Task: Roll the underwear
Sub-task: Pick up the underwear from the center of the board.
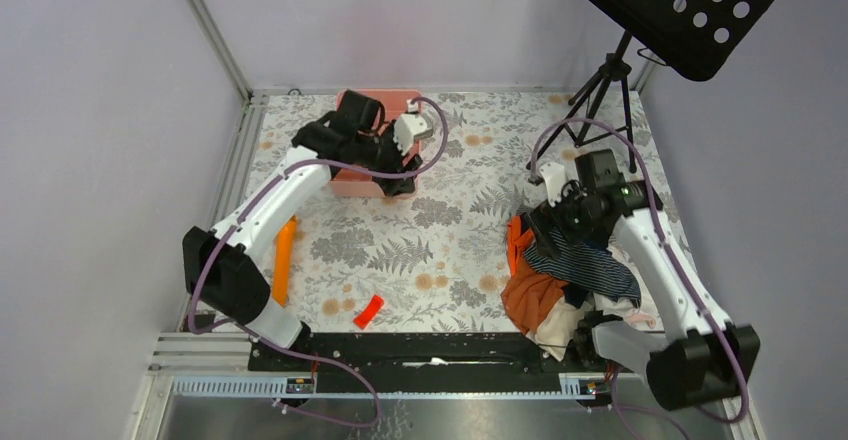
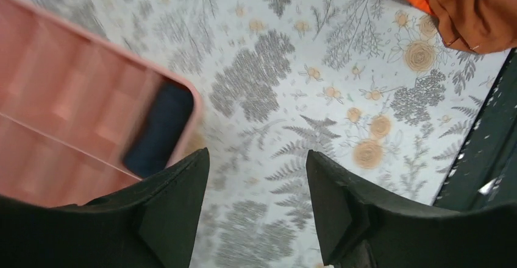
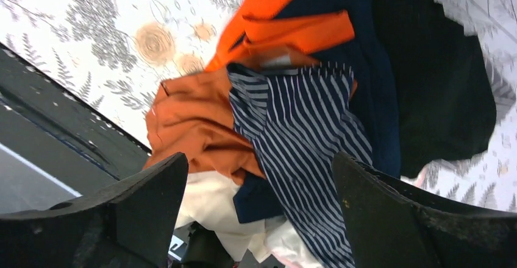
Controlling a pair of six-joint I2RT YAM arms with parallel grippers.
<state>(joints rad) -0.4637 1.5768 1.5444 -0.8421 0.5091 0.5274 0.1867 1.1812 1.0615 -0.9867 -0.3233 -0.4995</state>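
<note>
The left jaws stand wide with nothing between them, over the floral desk (image 2: pixel 292 67) just outside the corner of the one pink bin (image 2: pixel 73 85). Inside that corner lies one dark navy roll (image 2: pixel 160 131), blurred. The right jaws are also spread wide and empty, poised above a heap of clothes at the desk's right near side. Directly under their gap is the striped underwear (image 3: pixel 299 128), one piece, spread on top of the heap. Beside it are a plain navy cloth (image 3: pixel 372 67) and a black cloth (image 3: pixel 439 85). A rust-orange garment (image 3: pixel 195 122) crowds its other edge, a brighter orange fold (image 3: pixel 286 12) lies beyond, and white cloth (image 3: pixel 213 204) shows beneath. Near the left arm's base lie two loose pieces, a long orange strip (image 1: pixel 285 255) and a short red one (image 1: pixel 368 310). One tripod stand (image 1: pixel 610 70) rises behind the right arm.
</note>
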